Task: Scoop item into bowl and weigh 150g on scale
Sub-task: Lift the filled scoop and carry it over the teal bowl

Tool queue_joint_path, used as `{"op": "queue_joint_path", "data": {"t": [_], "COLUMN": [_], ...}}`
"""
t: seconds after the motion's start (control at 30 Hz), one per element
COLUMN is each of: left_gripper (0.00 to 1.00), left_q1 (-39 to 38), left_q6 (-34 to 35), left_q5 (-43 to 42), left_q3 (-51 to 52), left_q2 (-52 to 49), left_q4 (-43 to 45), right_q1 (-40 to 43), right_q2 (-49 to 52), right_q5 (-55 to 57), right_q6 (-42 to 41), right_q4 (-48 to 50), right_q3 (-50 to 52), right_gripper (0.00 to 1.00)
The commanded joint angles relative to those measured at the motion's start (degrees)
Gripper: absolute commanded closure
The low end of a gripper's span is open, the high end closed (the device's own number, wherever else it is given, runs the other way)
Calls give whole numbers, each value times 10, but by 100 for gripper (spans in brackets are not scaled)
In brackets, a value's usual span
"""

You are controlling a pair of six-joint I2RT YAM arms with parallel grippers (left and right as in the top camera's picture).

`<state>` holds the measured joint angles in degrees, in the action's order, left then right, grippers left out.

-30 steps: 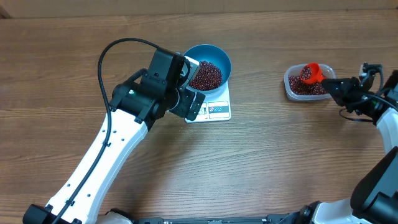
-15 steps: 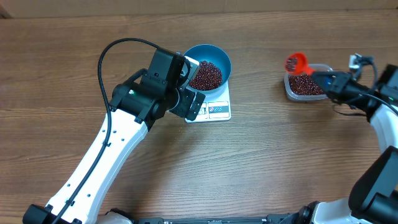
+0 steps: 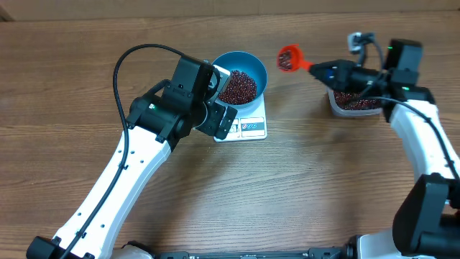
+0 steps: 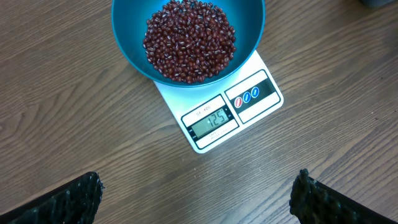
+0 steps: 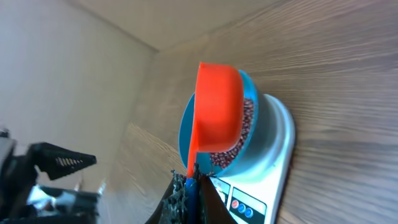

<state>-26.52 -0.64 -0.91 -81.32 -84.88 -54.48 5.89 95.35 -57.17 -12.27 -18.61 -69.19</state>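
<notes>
You have one blue bowl (image 3: 244,59), one scale (image 3: 253,128), one orange scoop (image 3: 290,57), one clear tub (image 3: 333,101), countless beans (image 4: 189,40), two end effectors, left (image 4: 199,208) and right (image 3: 321,70).

Left gripper (image 3: 224,97) and scoop (image 3: 290,56) flank the bowl (image 3: 253,60); above is open.

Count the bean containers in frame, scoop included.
3. Blue bowl on the white scale; clear tub at table right, partly under the right arm; orange scoop held by the right gripper, in the air between them. None look hidden.

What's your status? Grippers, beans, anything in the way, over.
Left gripper open above scale. Right gripper shut on scoop, between tub and bowl. Beans in bowl, display 125. Nothing blocking scoop.
</notes>
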Motion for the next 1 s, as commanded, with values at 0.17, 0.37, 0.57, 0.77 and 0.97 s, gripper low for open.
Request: {"op": "queue_joint_path", "data": {"t": [0.17, 0.37, 0.57, 0.77, 0.97], "left_gripper": [0, 0, 0, 0, 0], "left_q1": [3, 3, 3, 3, 3], "left_q6": [-11, -11, -11, -11, -11], "left_q5": [-6, -6, -6, -6, -6], "left_q3": [-9, -9, -9, -9, -9], "left_q2": [1, 1, 1, 1, 1], "left_q4": [1, 1, 1, 1, 1], "right_q1": [-103, -160, -191, -210, -227], "right_q2": [4, 4, 4, 4, 5], "right_q5": [172, 250, 296, 306, 311], "right_q6": [5, 36, 71, 106, 169], "right_q4": [27, 28, 35, 57, 60], "right_q3": [-17, -17, -17, -17, -17], "right_gripper": [96, 96, 96, 96, 96]}}
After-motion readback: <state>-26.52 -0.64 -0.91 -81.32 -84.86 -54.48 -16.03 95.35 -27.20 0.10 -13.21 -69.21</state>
